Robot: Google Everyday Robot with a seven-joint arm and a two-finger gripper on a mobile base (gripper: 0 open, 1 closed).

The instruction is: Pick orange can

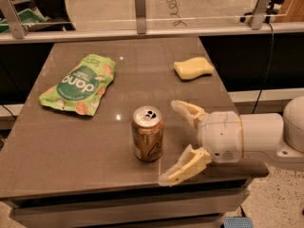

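The camera view looks down on a brown table (61,151) with the can (147,133) standing upright near its front edge, a little right of the middle. The can is orange-brown with a silver top and a pull tab, and a dark triangular mark shows on its side. The gripper (169,142) sits just to the right of the can, reaching in from the right side on a white arm (266,136). Its two pale fingers are spread wide apart and hold nothing: one finger (188,111) points toward the upper part of the can from behind and to the right, and the other finger (186,165) lies low near the table's front edge. Both tips are close to the can, but neither touches it, and the can stands just outside the gap between them. Farther back on the left lies a green snack bag (78,85), flat on the table. A yellow sponge (193,68) rests toward the back right, well apart from the can.
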